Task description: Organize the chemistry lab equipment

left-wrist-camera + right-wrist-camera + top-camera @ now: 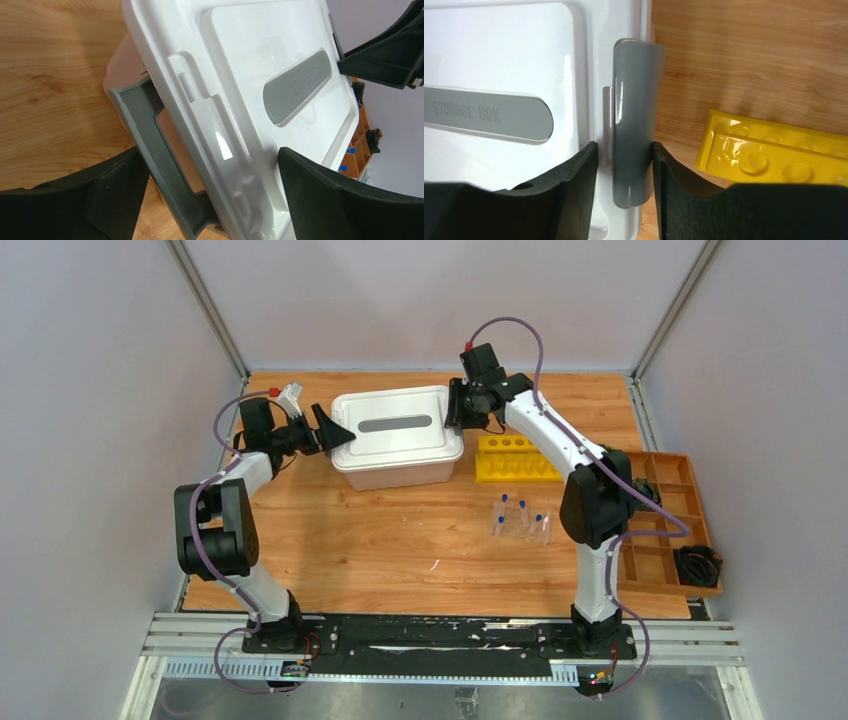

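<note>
Two grippers of mine are working opposite ends of a white storage box [395,425], which is sitting, lid on, at the far middle of the table [400,550]. My right gripper [625,150] is pinching the right-hand grey latch [634,100] at the box's right end, with a black finger pressing in from each side of it. My left gripper [338,430] is hanging wide open at the box's left end. Its fingers are straddling the lid's edge and the left-hand grey latch [145,125]. I cannot tell whether they are touching either.

Small clear blue-capped tubes [520,512] are lying in a cluster on the bare wood, nearer my bases than the box and just beside my right arm. A yellow rack [515,460] is lying between them and the box's right end, just beside the latch I am holding. A small white sliver [435,565] is lying alone on the table, well apart from the tubes. Along the right edge, a wooden compartment tray [690,456] is carrying black coiled items [697,565] in a near compartment.
</note>
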`<act>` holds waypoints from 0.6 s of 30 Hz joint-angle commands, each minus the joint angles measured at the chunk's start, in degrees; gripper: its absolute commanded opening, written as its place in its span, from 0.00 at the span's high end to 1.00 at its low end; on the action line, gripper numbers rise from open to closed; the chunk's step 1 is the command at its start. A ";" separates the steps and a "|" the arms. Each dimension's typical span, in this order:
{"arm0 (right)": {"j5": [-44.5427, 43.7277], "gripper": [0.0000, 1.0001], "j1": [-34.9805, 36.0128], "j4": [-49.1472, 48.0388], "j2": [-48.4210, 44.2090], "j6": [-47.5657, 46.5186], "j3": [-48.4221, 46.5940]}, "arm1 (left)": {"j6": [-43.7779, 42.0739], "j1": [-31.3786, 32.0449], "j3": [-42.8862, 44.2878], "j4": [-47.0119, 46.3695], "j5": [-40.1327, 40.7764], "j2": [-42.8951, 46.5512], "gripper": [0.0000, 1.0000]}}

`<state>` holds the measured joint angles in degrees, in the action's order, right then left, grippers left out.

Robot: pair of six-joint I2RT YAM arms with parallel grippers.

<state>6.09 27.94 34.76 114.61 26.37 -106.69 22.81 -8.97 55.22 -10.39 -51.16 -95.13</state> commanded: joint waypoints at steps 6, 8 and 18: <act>-11.64 0.65 4.95 6.94 3.14 -3.74 -4.28 | -3.80 3.13 -0.06 -1.04 2.55 2.29 0.12; -12.29 0.64 5.18 7.40 3.38 -3.76 -4.63 | -6.68 4.15 1.15 2.30 4.14 2.45 0.16; -11.05 0.60 5.26 7.69 3.94 -3.60 -5.28 | -16.64 6.07 6.51 14.95 11.07 3.48 0.41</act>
<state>-4.99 31.64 39.44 116.05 23.86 -111.22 16.64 -4.84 58.89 -2.44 -44.03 -93.27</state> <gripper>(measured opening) 0.417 0.753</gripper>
